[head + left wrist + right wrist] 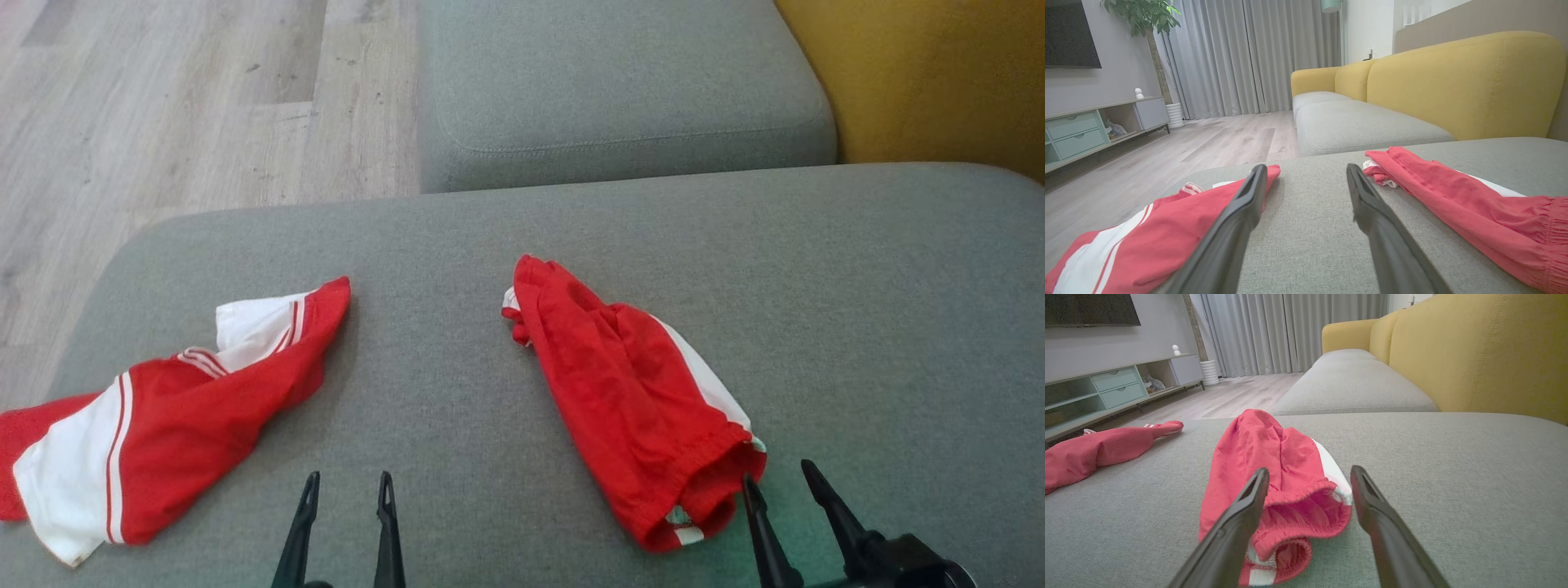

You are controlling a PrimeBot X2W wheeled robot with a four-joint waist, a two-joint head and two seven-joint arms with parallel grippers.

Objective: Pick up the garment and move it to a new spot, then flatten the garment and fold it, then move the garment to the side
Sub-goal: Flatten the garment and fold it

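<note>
1. The red shorts (629,384) lie crumpled in a long heap on the grey sofa seat (457,245). Their gathered waistband faces the robot and a white stripe runs down their right edge.
2. The right hand (777,474) is released, its fingers spread at that waistband and grasping nothing. It is probably lined up there because the thick elastic hem is the easiest part to pinch. Whether a finger touches the cloth I cannot tell.
3. The left hand (349,475) is also released. It hovers over bare seat between the shorts and a red-and-white shirt (180,416).
4. The shirt sprawls well apart, at the seat's left edge beside the wooden floor (163,106).
5. The bare seat right of the shorts looks like a fair new spot.
</note>
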